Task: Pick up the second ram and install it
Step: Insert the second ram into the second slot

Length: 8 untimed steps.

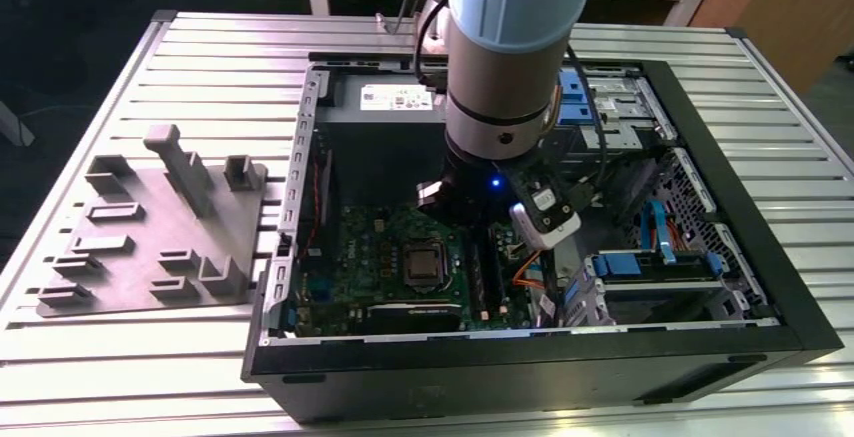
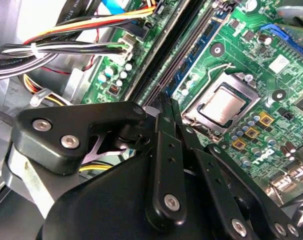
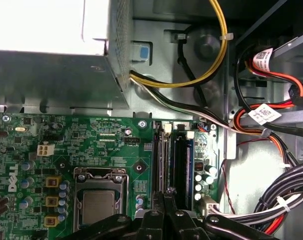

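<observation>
Green-edged second ram (image 3: 162, 160) stood on edge in memory slot, at 3 o'clock of CPU socket (image 1: 424, 262) in exterior view. Judged light, stiff but brittle, with fragile chips and contacts. Best held by bare top edge and pushed straight down. Right on stick sat gripper (image 3: 165, 197), its fingers (image 3: 179, 216) narrow, seemingly pinching thin edge between them. Motherboard (image 3: 116, 145) lay around slot. Grey fixture plate (image 1: 147, 227) stood at 9 o'clock of case (image 1: 534, 357).

Hand (image 3: 166, 196) above motherboard memory slots (image 3: 182, 160)
</observation>
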Tool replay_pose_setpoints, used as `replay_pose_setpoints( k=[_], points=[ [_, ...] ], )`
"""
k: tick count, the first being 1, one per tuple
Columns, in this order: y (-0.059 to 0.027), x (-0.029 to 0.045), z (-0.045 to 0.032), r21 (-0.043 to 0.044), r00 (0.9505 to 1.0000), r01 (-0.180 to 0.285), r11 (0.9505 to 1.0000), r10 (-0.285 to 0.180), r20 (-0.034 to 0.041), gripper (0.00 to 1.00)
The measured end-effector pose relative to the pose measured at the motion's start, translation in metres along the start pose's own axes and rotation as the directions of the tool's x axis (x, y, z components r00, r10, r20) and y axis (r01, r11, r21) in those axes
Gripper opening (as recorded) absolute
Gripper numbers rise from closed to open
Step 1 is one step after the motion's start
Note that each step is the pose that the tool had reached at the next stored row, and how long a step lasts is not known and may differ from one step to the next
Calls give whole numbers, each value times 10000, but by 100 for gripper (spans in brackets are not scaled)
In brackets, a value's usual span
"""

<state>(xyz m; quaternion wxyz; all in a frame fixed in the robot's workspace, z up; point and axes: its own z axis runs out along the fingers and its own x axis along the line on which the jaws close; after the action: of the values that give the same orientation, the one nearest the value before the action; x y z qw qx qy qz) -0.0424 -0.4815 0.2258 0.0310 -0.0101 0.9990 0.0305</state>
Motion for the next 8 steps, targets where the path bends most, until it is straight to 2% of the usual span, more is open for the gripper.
replay_pose_setpoints(
  k=[4, 8],
  points=[
    [-1, -25, 1, 47, 10000, -90, 9999, 90, 4, 11],
    [-1, -26, 2, 50, 9999, -111, 9999, 111, 5, 11]
  ],
)
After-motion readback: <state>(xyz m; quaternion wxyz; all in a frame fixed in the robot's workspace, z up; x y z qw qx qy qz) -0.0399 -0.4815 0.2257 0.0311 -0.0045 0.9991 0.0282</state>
